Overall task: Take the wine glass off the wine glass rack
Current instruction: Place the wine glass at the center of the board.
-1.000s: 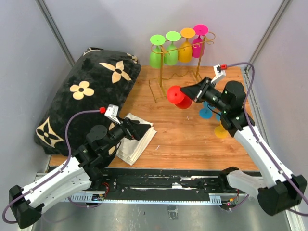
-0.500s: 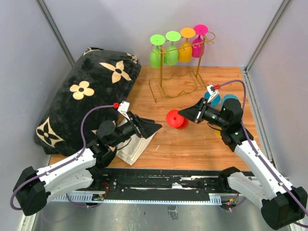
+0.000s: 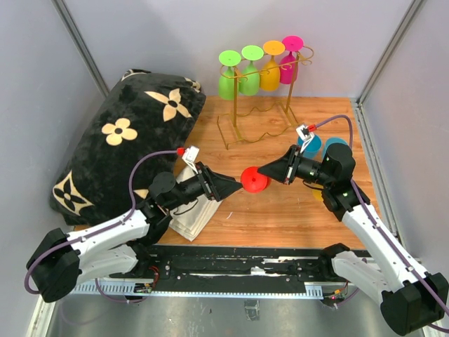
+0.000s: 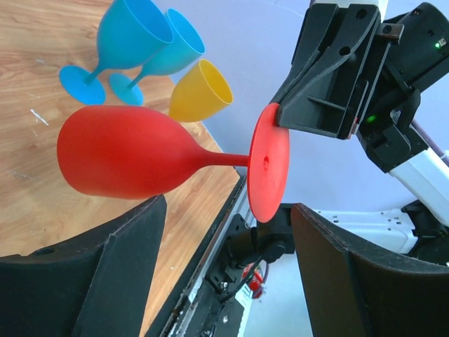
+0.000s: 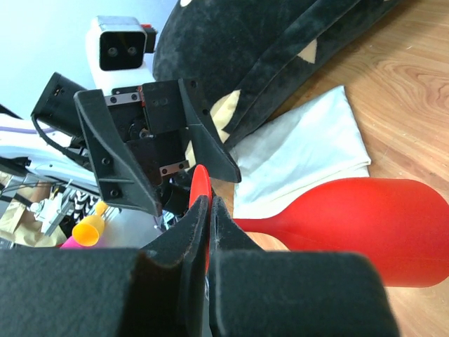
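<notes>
the red wine glass [image 3: 254, 180] is off the wine glass rack [image 3: 261, 105] and hangs in the air over the middle of the worktop [image 3: 280, 210], a little toward its near edge, well apart from the rack. it is upside down, foot up. the right end effector [image 3: 261, 171] pinches the rim of its round foot, fingers pressed together on the thin disc; the right wrist view shows the foot edge-on between the two dark fingers [image 5: 175, 239], with the stem and bowl [image 5: 365, 217] reaching out to one side.

the left end effector [image 3: 235, 187] faces it from the other side with its fingers spread. in the left wrist view the glass [image 4: 126, 161] is just ahead of the two black fingertips, touching neither, and the right end effector [image 4: 287, 119] grips the top of the foot.

the gold wire rack stands at the far edge of the worktop. four glasses hang from its top rail, feet up: a bright green glass [image 3: 226, 77], a pale green glass [image 3: 250, 74], an orange glass [image 3: 270, 70] and a pink glass [image 3: 289, 63].

two blue glasses [image 3: 310, 144] stand near the right edge, beside the right arm; a yellow glass [image 4: 200, 91] stands close to them. a black pillow [image 3: 126, 140] with pale flower shapes covers the left side, and a folded white cloth [image 3: 196, 210] lies near the near left corner, partly under the left arm.
</notes>
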Motion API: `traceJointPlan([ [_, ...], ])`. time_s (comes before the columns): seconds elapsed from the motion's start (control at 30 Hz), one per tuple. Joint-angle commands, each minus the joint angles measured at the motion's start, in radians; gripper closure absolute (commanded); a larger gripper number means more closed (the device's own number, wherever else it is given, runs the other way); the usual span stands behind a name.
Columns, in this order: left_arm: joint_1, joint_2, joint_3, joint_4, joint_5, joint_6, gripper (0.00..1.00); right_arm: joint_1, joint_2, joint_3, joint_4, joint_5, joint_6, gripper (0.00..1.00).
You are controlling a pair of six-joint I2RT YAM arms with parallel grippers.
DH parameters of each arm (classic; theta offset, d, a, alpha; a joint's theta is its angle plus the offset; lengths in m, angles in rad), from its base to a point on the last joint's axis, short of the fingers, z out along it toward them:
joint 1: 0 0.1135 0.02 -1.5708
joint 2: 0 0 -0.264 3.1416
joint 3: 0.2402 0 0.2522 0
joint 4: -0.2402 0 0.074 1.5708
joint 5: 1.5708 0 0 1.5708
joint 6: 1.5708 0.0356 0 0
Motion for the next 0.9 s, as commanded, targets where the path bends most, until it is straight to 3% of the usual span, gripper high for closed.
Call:
traceJointPlan([
  [0.0, 0.003, 0.044, 0.060, 0.052, 0.072, 0.004, 0.26, -0.031, -0.008, 0.034, 0.055, -0.079, -0.021, 0.99],
  [0.1, 0.003, 0.071, 0.070, 0.060, 0.096, 0.004, 0.31, -0.030, -0.007, 0.033, 0.064, -0.090, -0.019, 0.99],
  [0.4, 0.003, 0.118, 0.079, 0.059, 0.133, 0.006, 0.60, -0.031, -0.002, 0.022, 0.074, -0.105, -0.021, 0.99],
  [0.63, 0.002, 0.130, 0.079, 0.085, 0.182, 0.011, 0.72, -0.028, 0.003, 0.020, 0.074, -0.117, -0.033, 0.99],
  [0.87, 0.001, 0.136, 0.068, 0.131, 0.216, 0.005, 0.74, -0.019, 0.006, 0.021, 0.062, -0.125, -0.050, 0.99],
])
